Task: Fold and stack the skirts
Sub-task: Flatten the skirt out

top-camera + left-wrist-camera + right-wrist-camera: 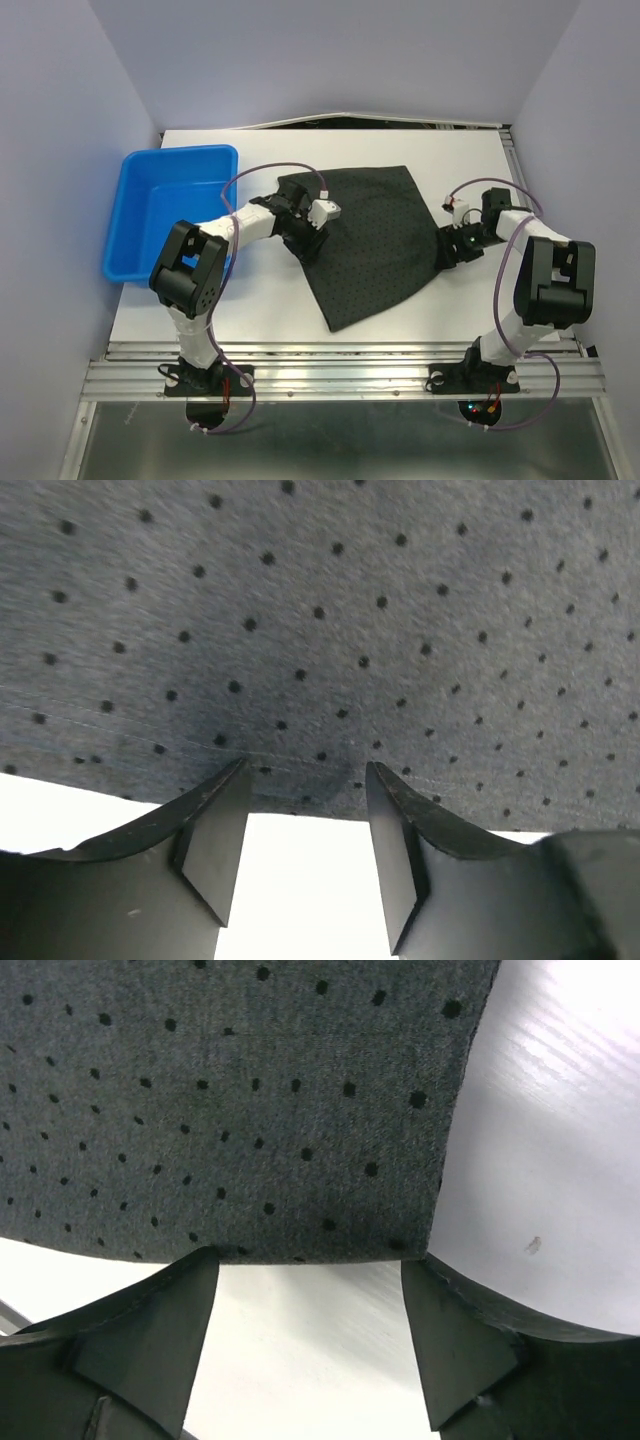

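The skirt (375, 235) runs off the top of both wrist views. From above, the left gripper (308, 247) hides its left edge.

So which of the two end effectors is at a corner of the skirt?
The right end effector: a corner of the skirt sits at its fingertips. The left end effector faces a straight run of hem.

The white tabletop (260, 310) is carrying two things. A dark dotted skirt (375, 235) is lying spread flat across its middle, and a blue tub (180, 152) is sitting at its left edge, near the cloth but not touching it.
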Available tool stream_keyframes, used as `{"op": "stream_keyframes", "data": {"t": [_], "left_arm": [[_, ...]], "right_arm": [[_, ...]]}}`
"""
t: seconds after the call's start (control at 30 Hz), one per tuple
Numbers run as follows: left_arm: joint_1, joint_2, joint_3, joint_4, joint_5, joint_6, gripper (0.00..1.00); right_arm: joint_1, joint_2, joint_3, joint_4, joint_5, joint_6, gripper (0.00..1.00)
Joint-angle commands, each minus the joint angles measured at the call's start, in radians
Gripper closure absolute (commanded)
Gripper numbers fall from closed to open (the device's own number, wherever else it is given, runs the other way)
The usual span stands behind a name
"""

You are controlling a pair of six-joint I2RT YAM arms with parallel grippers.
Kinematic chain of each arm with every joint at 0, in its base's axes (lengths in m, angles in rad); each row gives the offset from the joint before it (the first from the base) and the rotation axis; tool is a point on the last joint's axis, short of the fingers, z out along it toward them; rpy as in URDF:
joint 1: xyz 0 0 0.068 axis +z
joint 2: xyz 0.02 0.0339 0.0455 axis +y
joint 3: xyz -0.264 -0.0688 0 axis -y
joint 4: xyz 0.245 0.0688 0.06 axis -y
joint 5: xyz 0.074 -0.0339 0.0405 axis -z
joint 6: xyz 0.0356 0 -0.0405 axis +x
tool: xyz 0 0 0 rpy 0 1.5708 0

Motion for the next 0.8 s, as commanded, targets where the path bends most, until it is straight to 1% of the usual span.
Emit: {"op": "stream_keyframes", "data": {"t": [0.0,0.03,0.07,0.13,0.17,0.23,0.27,0.33,0.4,0.53,0.67,0.7,0.73,0.77], "left_arm": [[-0.022,-0.100,-0.012,-0.013,0.034,0.081,0.38],[-0.047,-0.170,-0.024,-0.021,0.022,0.131,0.35],[-0.108,-0.203,-0.036,-0.062,0.022,0.157,0.31],[-0.177,-0.279,-0.052,-0.103,0.031,0.202,0.27],[-0.249,-0.304,-0.064,-0.122,0.031,0.204,0.23],[-0.330,-0.359,-0.108,-0.127,0.008,0.199,0.21],[-0.404,-0.370,-0.124,-0.127,-0.013,0.200,0.21],[-0.458,-0.376,-0.162,-0.110,-0.040,0.184,0.21],[-0.501,-0.361,-0.184,-0.070,-0.076,0.144,0.21],[-0.538,-0.282,-0.205,-0.039,-0.096,0.125,0.21],[-0.555,-0.231,-0.211,-0.016,-0.103,0.104,0.20],[-0.555,-0.222,-0.213,-0.013,-0.109,0.101,0.21],[-0.555,-0.191,-0.222,-0.013,-0.115,0.098,0.25],[-0.555,-0.191,-0.222,-0.016,-0.112,0.098,0.28]], "right_arm": [[0.001,0.021,0.045,0.028,-0.055,0.052,0.25],[0.001,0.023,0.048,0.026,-0.061,0.060,0.26],[0.001,0.023,0.047,0.021,-0.073,0.076,0.29],[0.001,0.025,0.050,0.012,-0.084,0.087,0.30],[0.001,0.022,0.056,-0.004,-0.088,0.101,0.30],[0.001,-0.004,0.058,-0.011,-0.082,0.113,0.30],[0.001,-0.015,0.061,-0.015,-0.075,0.115,0.30],[0.001,-0.032,0.073,-0.035,-0.059,0.115,0.30],[0.001,-0.043,0.093,-0.046,-0.014,0.109,0.30],[-0.023,-0.037,0.113,-0.060,0.053,0.060,0.29],[-0.057,-0.005,0.116,-0.057,0.079,0.000,0.22],[-0.057,0.001,0.114,-0.054,0.073,-0.011,0.22],[-0.057,0.026,0.110,-0.045,0.032,-0.023,0.22],[-0.057,0.026,0.110,-0.045,0.031,-0.023,0.22]]}}
